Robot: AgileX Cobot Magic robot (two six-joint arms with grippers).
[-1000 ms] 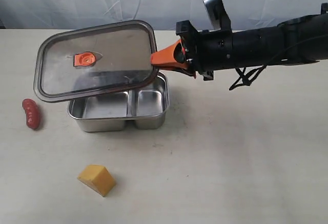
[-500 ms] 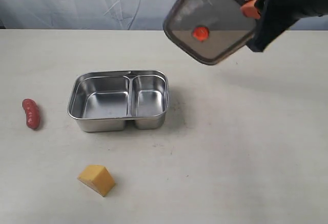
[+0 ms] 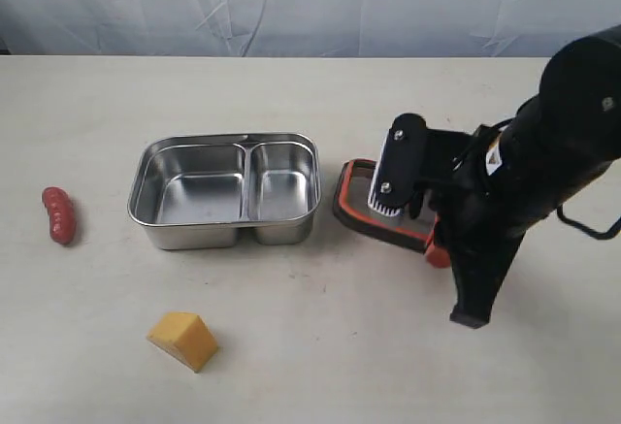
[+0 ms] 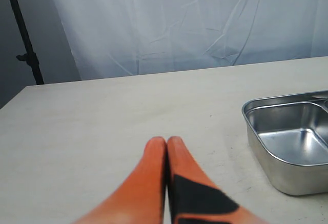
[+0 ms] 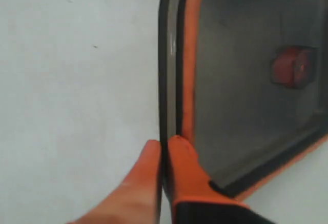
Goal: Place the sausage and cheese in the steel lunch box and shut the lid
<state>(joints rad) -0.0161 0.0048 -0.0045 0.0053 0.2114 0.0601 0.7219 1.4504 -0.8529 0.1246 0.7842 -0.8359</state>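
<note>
The right jaws are clenched on the rim of the lid, its orange seal showing, low by the worktop just right of the lunch box; I cannot tell whether it touches down. The left jaws are pressed together, gripping nothing. The sausage lies on the worktop left of the box, and the cheese lies nearer the camera, both apart from it.

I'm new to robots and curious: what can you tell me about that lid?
The lid is a rounded rectangle: dark rim, orange seal, smoky translucent panel with a red valve tab. It sits low, just beside the steel lunch box, seal side up, its edge pinched by the right gripper, whose arm hides most of it.
</note>
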